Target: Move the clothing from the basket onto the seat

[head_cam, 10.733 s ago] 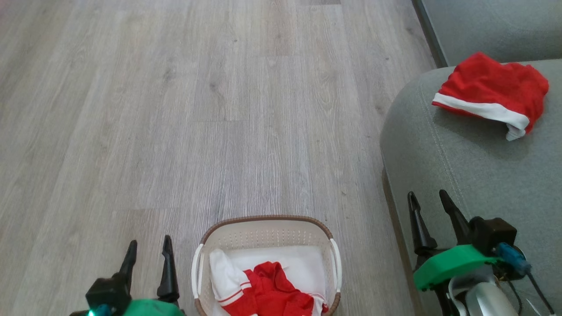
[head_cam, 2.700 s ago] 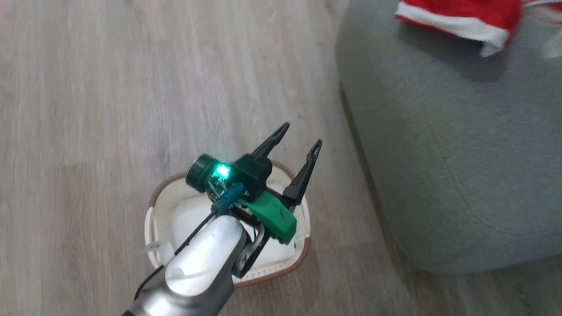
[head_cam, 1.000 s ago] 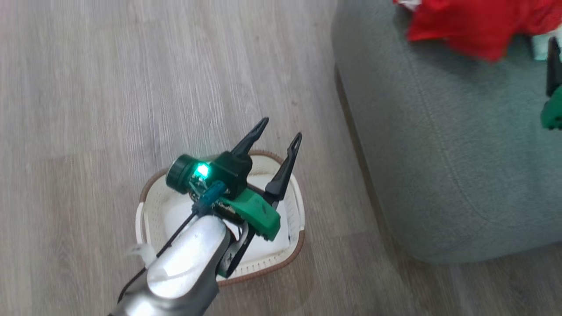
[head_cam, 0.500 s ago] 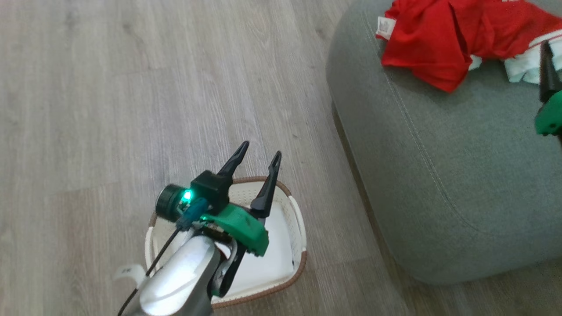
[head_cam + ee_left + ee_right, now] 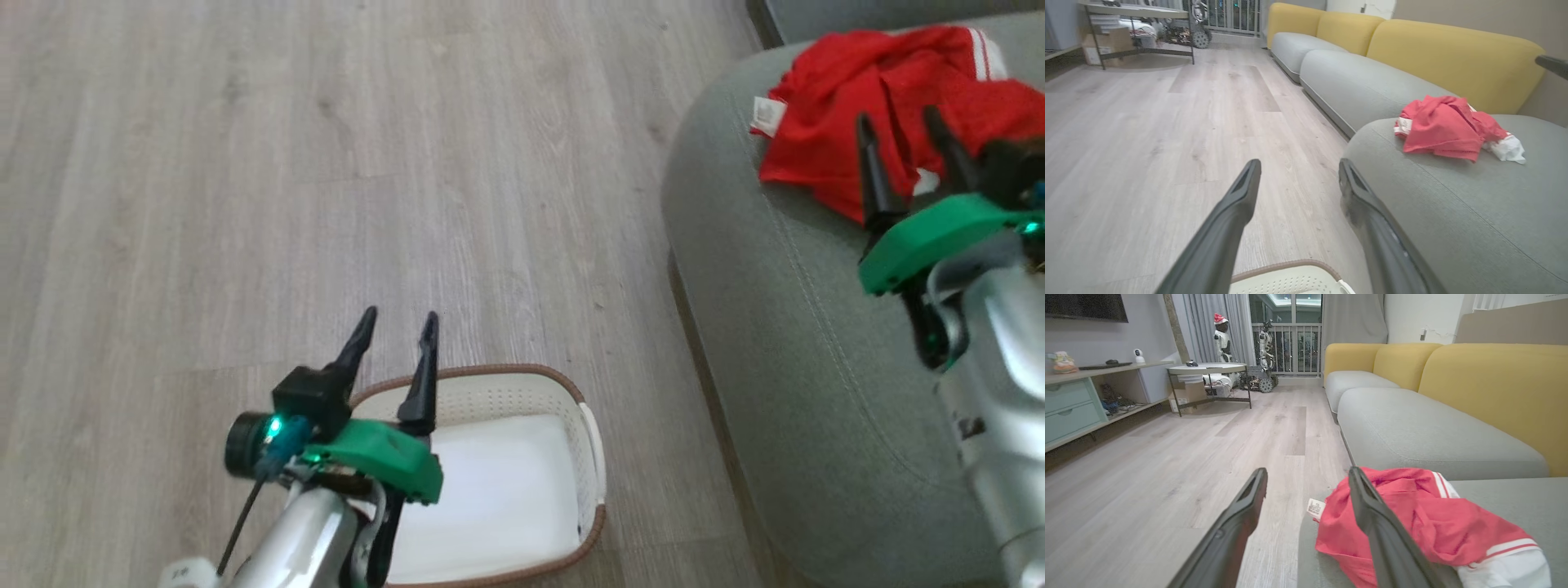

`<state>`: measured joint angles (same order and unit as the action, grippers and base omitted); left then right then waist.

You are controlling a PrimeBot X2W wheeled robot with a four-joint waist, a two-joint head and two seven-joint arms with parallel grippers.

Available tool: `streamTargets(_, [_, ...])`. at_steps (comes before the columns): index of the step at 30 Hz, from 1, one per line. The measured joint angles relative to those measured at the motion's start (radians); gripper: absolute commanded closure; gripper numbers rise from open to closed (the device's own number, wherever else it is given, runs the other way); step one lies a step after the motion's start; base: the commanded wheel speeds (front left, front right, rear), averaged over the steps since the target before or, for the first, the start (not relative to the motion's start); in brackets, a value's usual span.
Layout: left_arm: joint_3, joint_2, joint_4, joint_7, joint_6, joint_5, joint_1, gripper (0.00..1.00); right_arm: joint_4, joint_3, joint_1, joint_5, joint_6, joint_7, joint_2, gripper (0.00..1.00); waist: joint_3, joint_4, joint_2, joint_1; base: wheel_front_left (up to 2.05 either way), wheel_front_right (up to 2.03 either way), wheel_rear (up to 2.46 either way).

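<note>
Silver forearms (image 5: 996,343), green brackets (image 5: 384,457), tapering black fingers (image 5: 424,367): left gripper (image 5: 401,313), lower left; right gripper (image 5: 896,114), upper right.

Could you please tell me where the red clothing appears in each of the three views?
Head view: clothing upper right, partly behind the right gripper.
Left wrist view: clothing right of centre, upper half.
Right wrist view: clothing lower right, partly behind that gripper.
Shared landmark: the seat beneath it.

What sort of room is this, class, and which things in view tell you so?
Probably a home living room: a long grey sofa with yellow backrests, a round coffee table, and a low cabinet with drawers.
</note>
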<state>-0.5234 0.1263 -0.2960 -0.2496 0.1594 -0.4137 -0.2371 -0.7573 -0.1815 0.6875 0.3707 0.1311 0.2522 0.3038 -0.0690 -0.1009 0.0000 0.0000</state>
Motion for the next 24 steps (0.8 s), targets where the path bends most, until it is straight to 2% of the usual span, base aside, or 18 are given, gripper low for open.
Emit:
streamTargets(8, [0.102,0.001,0.060,0.000,0.027,0.035,0.094,0.00,0.120,0.043,-0.160,-0.076,0.000,0.000,-0.093,0.00,0.044,0.054,0.0000,0.0000,0.00,0.00,0.00])
streamTargets(18, [0.234,0.011,0.132,0.000,0.053,0.069,0.264,0.00,0.253,0.137,-0.380,-0.171,0.000,0.000,-0.216,0.00,0.076,0.087,0.0000,0.0000,0.00,0.00,0.00])
streamTargets(24, [0.286,0.010,0.151,0.000,0.052,0.077,0.327,0.00,0.342,0.204,-0.493,-0.239,0.000,0.000,-0.242,0.00,0.084,0.098,0.0000,0.0000,0.00,0.00,0.00])
